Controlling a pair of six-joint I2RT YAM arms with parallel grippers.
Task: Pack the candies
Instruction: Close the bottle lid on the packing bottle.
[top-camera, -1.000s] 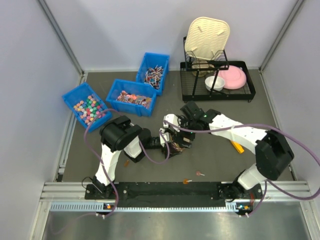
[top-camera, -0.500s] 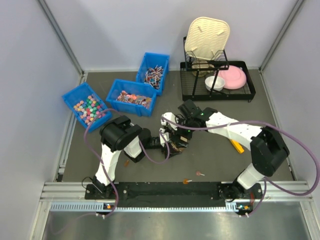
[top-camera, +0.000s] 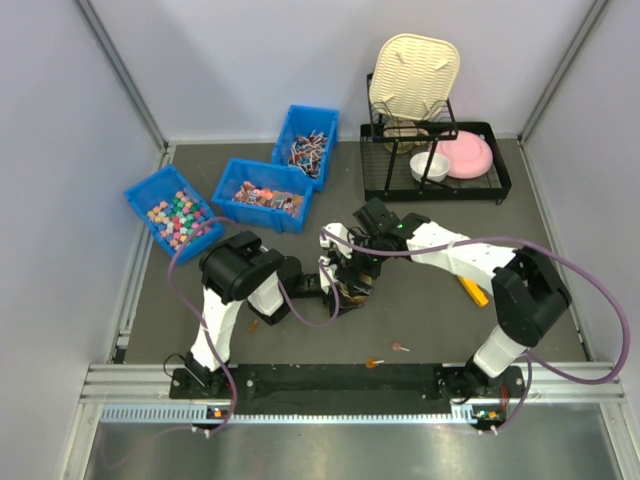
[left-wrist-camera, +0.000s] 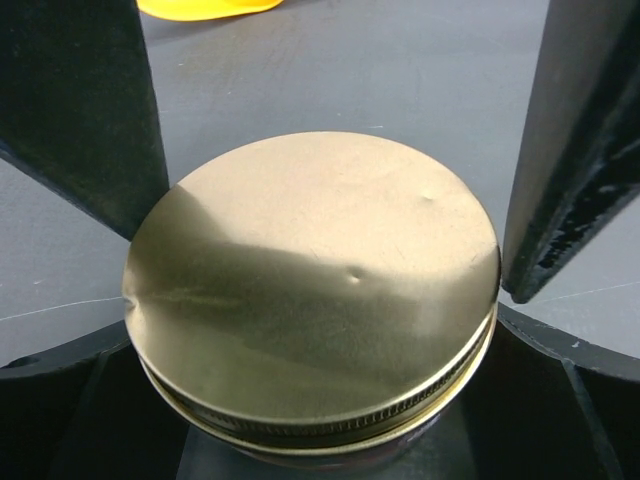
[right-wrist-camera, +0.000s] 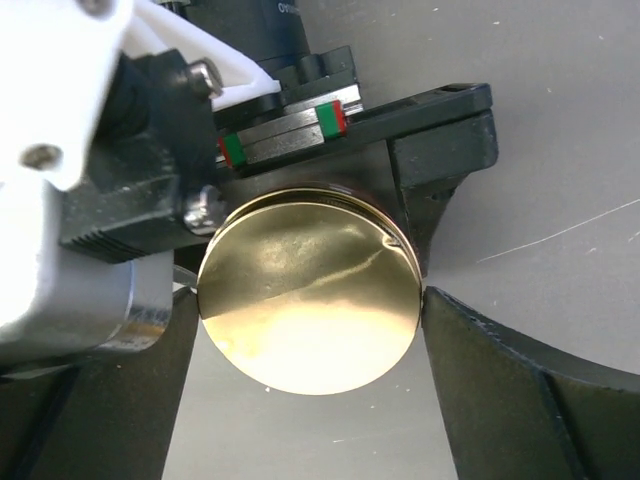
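A glass jar with a gold lid (top-camera: 352, 284) stands in the middle of the table. My left gripper (top-camera: 342, 288) is open around the jar's body; in the left wrist view the lid (left-wrist-camera: 310, 280) fills the space between my left gripper's (left-wrist-camera: 320, 200) black fingers. My right gripper (top-camera: 358, 268) comes down from above, and in the right wrist view its (right-wrist-camera: 310, 300) fingers are open on either side of the lid (right-wrist-camera: 310, 285). The candies (top-camera: 263, 196) lie in the middle blue bin. The jar's contents are hidden.
A blue bin of pastel cubes (top-camera: 175, 218) is at the left, and a bin of stick-like sweets (top-camera: 308, 150) is behind. A black dish rack (top-camera: 498, 160) holds a pink plate and a white bowl. A yellow scoop (top-camera: 474, 292) lies at the right. Loose sweets (top-camera: 400, 348) lie near the front.
My right gripper has shifted a little left and settled over the jar's lid. The left arm and the jar have not moved.
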